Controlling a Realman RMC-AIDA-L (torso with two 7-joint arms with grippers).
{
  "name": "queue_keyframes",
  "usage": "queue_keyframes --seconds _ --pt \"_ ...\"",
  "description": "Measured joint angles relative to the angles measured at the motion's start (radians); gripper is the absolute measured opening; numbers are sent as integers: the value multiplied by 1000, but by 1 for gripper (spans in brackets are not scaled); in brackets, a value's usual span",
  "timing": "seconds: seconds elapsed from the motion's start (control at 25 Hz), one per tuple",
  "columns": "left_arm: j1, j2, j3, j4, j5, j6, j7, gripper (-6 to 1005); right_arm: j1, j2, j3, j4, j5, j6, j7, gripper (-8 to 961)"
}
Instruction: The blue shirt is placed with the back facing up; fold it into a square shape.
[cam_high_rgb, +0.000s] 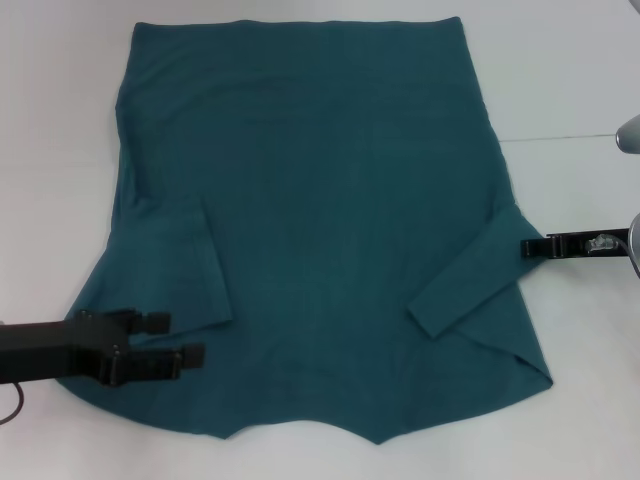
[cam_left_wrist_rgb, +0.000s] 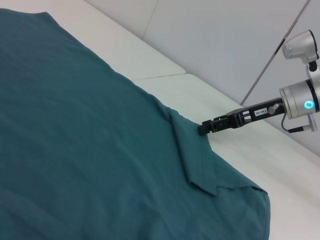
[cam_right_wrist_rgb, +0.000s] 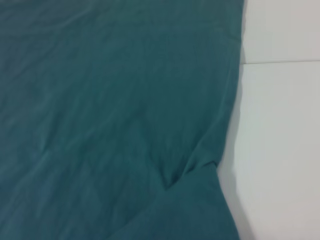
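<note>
The blue shirt (cam_high_rgb: 330, 210) is spread flat on the white table (cam_high_rgb: 570, 90), both sleeves folded inward over the body. The left gripper (cam_high_rgb: 185, 340) is held low over the shirt's near left corner, reaching in from the side, fingers parted and empty. The right gripper (cam_high_rgb: 527, 247) is slanted down to the shirt's right edge at the sleeve fold; its grip cannot be told.
</note>
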Motion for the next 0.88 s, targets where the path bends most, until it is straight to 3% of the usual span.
queue_keyframes --seconds 0.32,0.72,0.88 --pt "-1 -1 0 0 1 0 -1 860 0 -1 -20 2 0 2 -1 562" --pt "1 -2 -3 0 -1 0 0 860 2 -1 -20 19 0 32 -1 94" --pt "2 -3 -3 0 0 -1 0 860 2 0 -20 15 2 36 -1 68"
